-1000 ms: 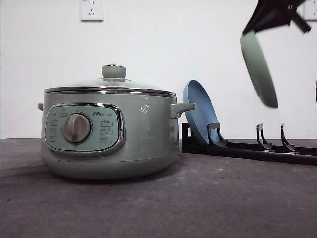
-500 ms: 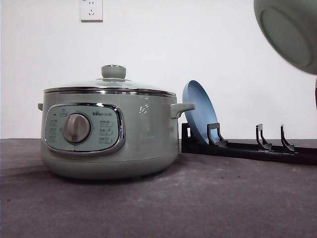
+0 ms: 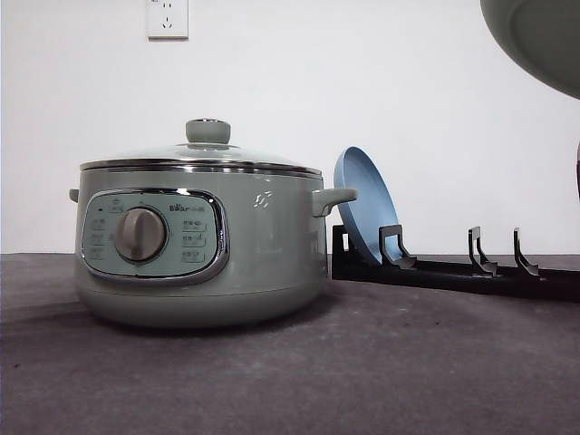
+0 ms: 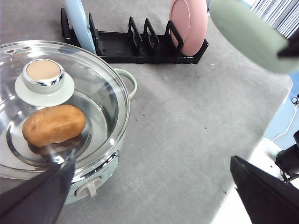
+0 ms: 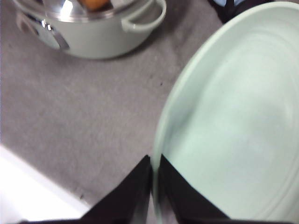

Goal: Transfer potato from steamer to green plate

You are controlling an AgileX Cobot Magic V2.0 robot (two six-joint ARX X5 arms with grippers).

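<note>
I see the potato lying inside the steamer, under its closed glass lid; in the left wrist view it sits at the left of the frame, just below the lid's knob. In the front view the steamer stands on the grey tabletop at centre left, its control panel and silver dial facing me.

The green plate is off the tabletop, held in the air by my right pincer, whose two dark fingers are pressed together on the plate's rim, one on each face. In the front view the plate shows at the upper right corner of the frame, well above the rack; in the left wrist view it appears tilted at the upper right.

My left pincer hangs above the steamer with its fingers spread wide apart at the lower corners of the frame, holding nothing.

Behind the steamer, toward the right of the front view, a black dish rack lies on the tabletop with a blue plate standing in its left slot, leaning back. The left wrist view also shows a pink plate upright in the rack's other end. A wall socket sits at the upper left of the front view.
</note>
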